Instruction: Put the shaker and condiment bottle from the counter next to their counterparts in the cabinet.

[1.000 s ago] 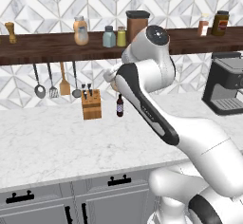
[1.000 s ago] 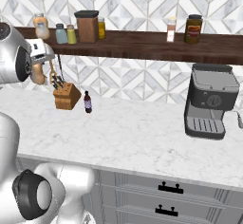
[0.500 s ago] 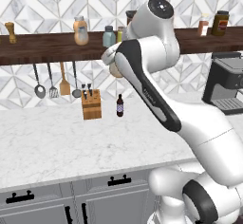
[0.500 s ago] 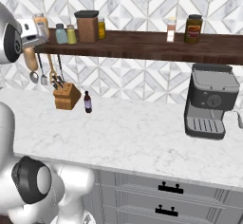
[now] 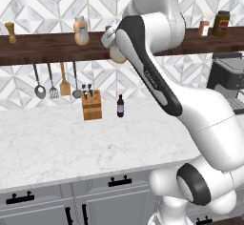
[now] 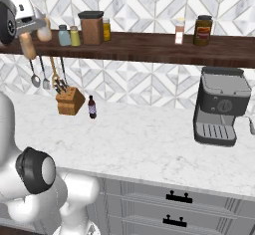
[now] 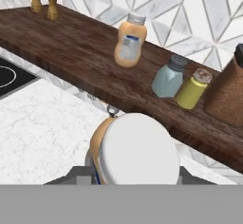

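One condiment bottle [image 7: 135, 154] sits in the claw [image 7: 135, 178] gripping it.

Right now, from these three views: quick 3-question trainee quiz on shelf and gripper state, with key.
1. True or false: the shaker already stands on the cabinet beside the yellow-green shaker.
2. What does the gripper carry? A) the slim dark bottle B) the condiment bottle C) a knife
3. Which thing on the counter stands just right of the knife block in the left base view?

Key: 1 true. 2 B. 3 the slim dark bottle.
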Robot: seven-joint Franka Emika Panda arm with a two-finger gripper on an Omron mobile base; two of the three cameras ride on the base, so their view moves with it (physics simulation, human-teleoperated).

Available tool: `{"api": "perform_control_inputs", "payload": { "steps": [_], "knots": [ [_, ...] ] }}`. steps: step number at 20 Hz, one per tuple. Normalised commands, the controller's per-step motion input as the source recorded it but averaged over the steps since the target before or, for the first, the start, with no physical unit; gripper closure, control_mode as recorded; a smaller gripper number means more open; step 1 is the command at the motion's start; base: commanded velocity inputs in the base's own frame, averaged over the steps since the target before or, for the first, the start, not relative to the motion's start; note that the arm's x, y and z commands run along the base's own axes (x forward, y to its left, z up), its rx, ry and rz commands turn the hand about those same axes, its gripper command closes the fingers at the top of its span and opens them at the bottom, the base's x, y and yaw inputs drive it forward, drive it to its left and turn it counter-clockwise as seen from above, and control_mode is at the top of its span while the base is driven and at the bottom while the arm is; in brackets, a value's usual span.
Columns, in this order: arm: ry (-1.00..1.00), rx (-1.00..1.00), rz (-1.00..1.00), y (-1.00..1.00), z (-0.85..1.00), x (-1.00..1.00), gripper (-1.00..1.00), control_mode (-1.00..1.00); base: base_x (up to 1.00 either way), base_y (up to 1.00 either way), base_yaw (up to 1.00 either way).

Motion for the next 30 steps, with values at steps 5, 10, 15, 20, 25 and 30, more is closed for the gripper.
{"api": "perform_control_inputs", "payload": {
  "steps": [5, 10, 15, 20, 25, 30],
  "knots": [
    [-0.12, -0.04, 0.00, 0.00, 0.11, 0.00, 1.00, -1.00, 0.00, 0.00, 0.00],
    [-0.20, -0.05, 0.01, 0.00, 0.00, 0.06, 1.00, -1.00, 0.00, 0.00, 0.00],
    [-0.12, -0.01, 0.01, 0.00, -0.13, 0.21, 1.00, -1.00, 0.00, 0.00, 0.00],
    [-0.01, 0.00, 0.01, 0.00, -0.11, 0.22, 1.00, -1.00, 0.00, 0.00, 0.00],
    [0.00, 0.00, 0.00, 0.00, 0.00, 0.20, 1.00, -1.00, 0.00, 0.00, 0.00],
    [0.01, 0.00, 0.00, 0.00, 0.00, 0.20, 1.00, -1.00, 0.00, 0.00, 0.00]
  ]
}}
